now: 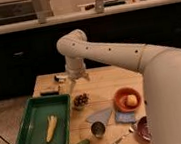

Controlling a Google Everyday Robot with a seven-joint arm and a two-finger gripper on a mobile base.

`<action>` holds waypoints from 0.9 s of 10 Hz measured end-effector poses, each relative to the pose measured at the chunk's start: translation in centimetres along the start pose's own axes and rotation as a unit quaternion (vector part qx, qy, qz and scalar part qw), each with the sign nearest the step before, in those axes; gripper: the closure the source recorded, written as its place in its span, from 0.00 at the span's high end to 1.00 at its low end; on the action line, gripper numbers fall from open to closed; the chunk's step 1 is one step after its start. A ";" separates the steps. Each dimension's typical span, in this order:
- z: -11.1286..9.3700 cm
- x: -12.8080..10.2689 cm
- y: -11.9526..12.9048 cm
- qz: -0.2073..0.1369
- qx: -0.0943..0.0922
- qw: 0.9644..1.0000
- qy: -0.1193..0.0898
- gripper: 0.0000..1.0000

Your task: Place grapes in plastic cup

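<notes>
Camera view showed the gripper (77,77) hanging at the end of the white arm (106,51), beyond the far right corner of the green tray (33,127) and higher than it. The gripper was open. It did not seem to carry anything. Below it, just beside the right rim of the tray near that same corner, stood the plastic cup (79,107), and a dark cluster, by my judgement the grapes (81,99), was sitting inside the cup.

Inside the tray lay a banana (51,128). To the right of the tray, well apart from it, were an orange bowl (122,94) with a yellow fruit, a blue cloth (102,116) and a metal cup (97,130).

By my judgement the placing step was finished or nearly finished. The next move called only for drawing the arm up and away from the cup, without knocking it toward the tray.
</notes>
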 end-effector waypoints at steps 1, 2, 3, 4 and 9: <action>0.0 0.0 0.1 -0.001 0.001 1.000 -0.002 0.80; 0.0 0.0 0.1 -0.001 0.001 1.000 -0.002 0.80; 0.0 0.0 0.0 -0.002 0.001 1.000 -0.003 0.80; 0.1 0.0 0.0 -0.004 0.000 1.000 -0.003 0.80; 0.1 0.2 -0.1 -0.011 -0.001 1.000 0.002 0.80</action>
